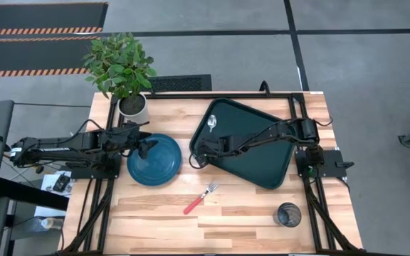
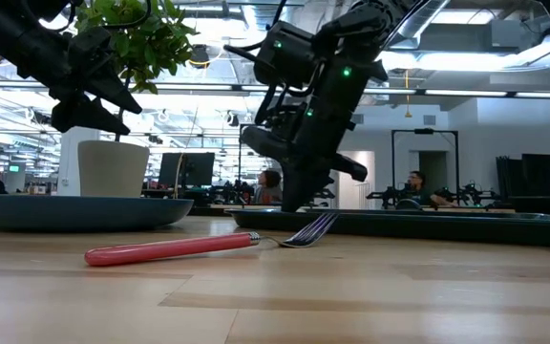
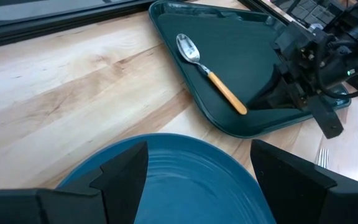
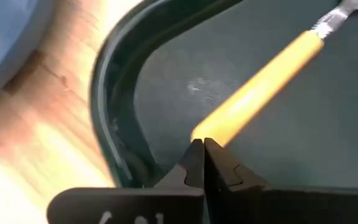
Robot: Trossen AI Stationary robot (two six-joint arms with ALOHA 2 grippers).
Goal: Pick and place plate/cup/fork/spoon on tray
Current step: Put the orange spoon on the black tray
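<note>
Over on the left, the left gripper (image 1: pixel 146 148) was held above the far left part of the plate (image 1: pixel 154 160), its fingers (image 3: pixel 124 168) spread wide and nothing gripped between them. Below the plate, the fork (image 1: pixel 201 198) was seen lying alone on the bare table (image 1: pixel 248 213). Moving right, the tray (image 1: pixel 276 167) was set at an angle, and the spoon (image 3: pixel 210 72) was found lying inside it, near its far left corner. The right gripper (image 4: pixel 198 155) was poised right at the end of the spoon's handle, fingers pinched together, nothing held. Far right, the cup (image 1: pixel 288 214) was left standing near the table's front edge.
</note>
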